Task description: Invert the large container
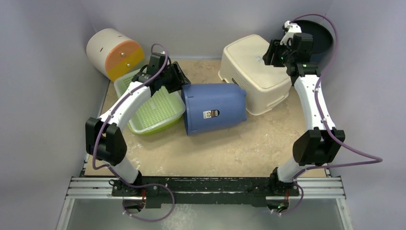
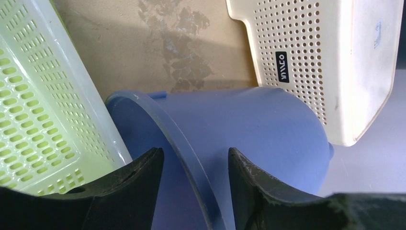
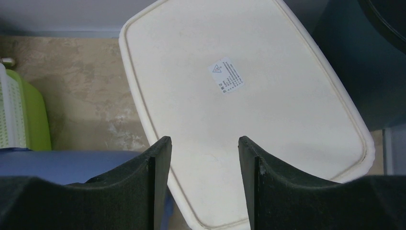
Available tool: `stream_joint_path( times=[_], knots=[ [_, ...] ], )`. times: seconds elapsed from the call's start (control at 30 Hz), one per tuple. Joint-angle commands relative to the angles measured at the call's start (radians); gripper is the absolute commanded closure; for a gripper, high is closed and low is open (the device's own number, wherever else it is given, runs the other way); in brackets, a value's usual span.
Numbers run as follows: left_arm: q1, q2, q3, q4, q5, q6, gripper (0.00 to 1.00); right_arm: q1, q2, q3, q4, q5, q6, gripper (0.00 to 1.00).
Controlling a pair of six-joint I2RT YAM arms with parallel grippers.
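Reaches forward with left gripper (image 2: 194,153), jaws parted. Holds right gripper (image 3: 204,141) extended far forward, jaws also apart.

light: bright, diffuse — from above | shadows: soft, faint | focus: mostly sharp

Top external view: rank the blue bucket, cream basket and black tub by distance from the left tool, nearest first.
1. Blue bucket, right at the left tool.
2. Cream basket, behind it, to the right.
3. Black tub, far right corner.
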Motion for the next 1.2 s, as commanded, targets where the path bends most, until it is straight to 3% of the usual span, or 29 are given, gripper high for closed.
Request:
stream_joint_path(
  times=[0.0, 0.3, 0.47, 0.7, 0.9, 1.17],
  knots=[
    [0.005, -0.029, 0.116, -0.07, 0.024, 0.02, 0.47, -0.005, 0.0, -0.001, 0.05, -0.025, 0.01, 0.44],
    [0.006, -0.064, 0.194, -0.172, 0.097, 0.008, 0.47, -0.005, 0.003, -0.001, 0.054, -0.034, 0.014, 0.44],
    [0.005, -0.127, 0.142, -0.262, 0.096, 0.038, 0.54, -0.005, 0.005, -0.003, 0.054, -0.04, 0.016, 0.44],
    [0.005, -0.201, 0.077, -0.352, 0.096, 0.049, 0.56, -0.005, -0.004, -0.013, 0.059, -0.044, 0.018, 0.44],
    [0.001, -0.24, -0.011, -0.271, 0.144, -0.009, 0.57, -0.005, -0.009, -0.023, 0.067, -0.062, 0.025, 0.44],
    [-0.099, -0.222, -0.119, -0.14, 0.205, -0.079, 0.59, -0.006, -0.02, -0.051, 0.076, -0.079, 0.027, 0.45]
  ],
)
